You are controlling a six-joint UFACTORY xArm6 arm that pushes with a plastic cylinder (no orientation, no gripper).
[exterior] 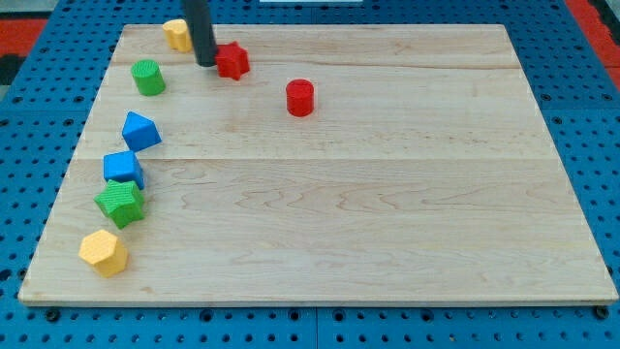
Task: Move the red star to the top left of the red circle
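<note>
Near the view's top left: our rod comes down from the top edge, and my tip [206, 64] rests on the wooden board [387, 213]
Tool state: a bare rod with nothing to open or close, so we grasp nothing; it can only push
Tip contact: we see my tip just beside the left side of the red star [232, 61], touching it or nearly so; we cannot tell which
Red star: near the board's top edge, up and to the left of the red circle [300, 98], apart from it
Red circle: alone on the board, right of and below the star
Behind the rod: a yellow block [176, 34], partly hidden, at the top left corner, shape unclear
Left of my tip: a green cylinder [148, 78], apart from it
Left edge, going down: a blue block [140, 131], a blue cube [124, 168], a green star [120, 203] touching that cube, and a yellow hexagonal block [104, 252]
</note>
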